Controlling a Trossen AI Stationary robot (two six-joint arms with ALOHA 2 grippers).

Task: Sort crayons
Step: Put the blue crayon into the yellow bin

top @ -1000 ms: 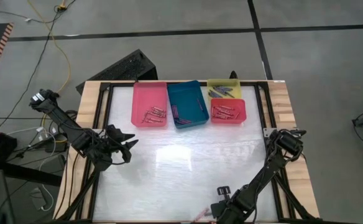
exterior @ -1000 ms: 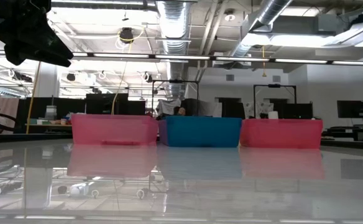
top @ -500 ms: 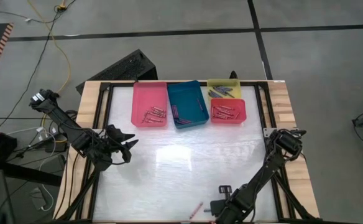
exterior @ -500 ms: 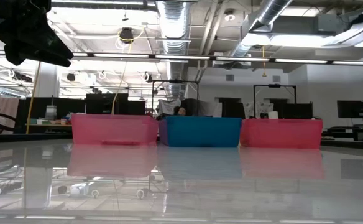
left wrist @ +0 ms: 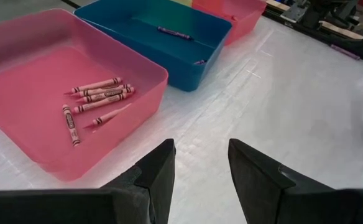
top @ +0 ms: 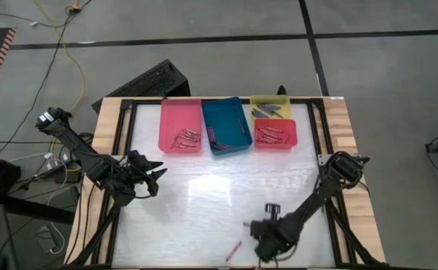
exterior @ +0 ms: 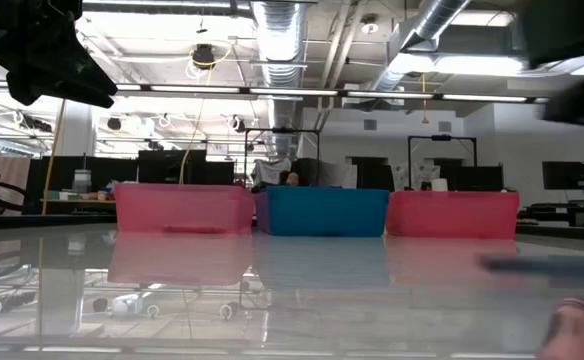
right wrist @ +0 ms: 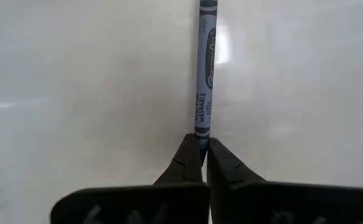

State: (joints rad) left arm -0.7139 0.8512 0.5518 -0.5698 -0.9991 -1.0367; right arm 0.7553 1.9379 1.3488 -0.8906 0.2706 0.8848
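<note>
My right gripper (top: 259,241) stands over the table's near edge, right of the middle, shut on a grey-blue crayon (right wrist: 205,74). A pink crayon (top: 234,250) lies flat on the table just left of it. My left gripper (top: 156,174) waits open and empty above the table's left side, its fingers (left wrist: 163,168) pointing toward the pink tray (left wrist: 20,74). More crayons lie in the pink tray, the teal tray (top: 226,124), the yellow tray (top: 270,106) and the red tray (top: 275,133). My right gripper pinches one end of the grey-blue crayon (right wrist: 201,132) between its two fingertips (right wrist: 188,155), coming steeply from above. The crayon runs straight out away from the fingers. Whether its far end (right wrist: 207,6) rests on the table I cannot tell.
The trays stand in a row along the table's far edge. A black case (top: 148,81) lies on the floor behind the table. The white tabletop (top: 204,195) between the arms and the trays holds nothing else.
My right gripper has gone from the table's near edge a little toward the far side, and has turned about its wrist. The pink crayon, half hidden beside the gripper a second ago, now lies in plain sight to its left.
</note>
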